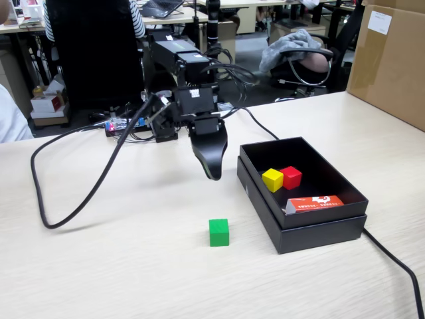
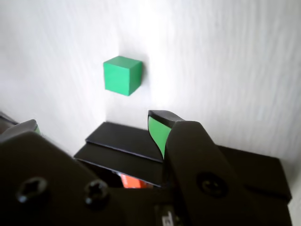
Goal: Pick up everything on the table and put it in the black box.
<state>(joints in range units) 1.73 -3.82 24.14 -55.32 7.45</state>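
Observation:
The green cube (image 1: 218,232) (image 2: 122,75) sits alone on the pale wooden table (image 1: 133,266), left of the black box (image 1: 312,236) in the fixed view. Inside that box the yellow cube (image 1: 272,179) and the red cube (image 1: 291,177) rest side by side. My gripper (image 1: 211,171) (image 2: 96,127) hangs above the table, behind the green cube and just left of the box's far corner. In the wrist view its jaws stand wide apart with nothing between them, and the black box (image 2: 127,146) lies off to one side.
A flat orange-red carton (image 1: 315,203) (image 2: 134,181) lies in the box's near end. A thick black cable (image 1: 73,199) loops over the table's left side, and another cable (image 1: 398,266) runs off at the front right. A big brown carton (image 1: 392,60) stands at the back right.

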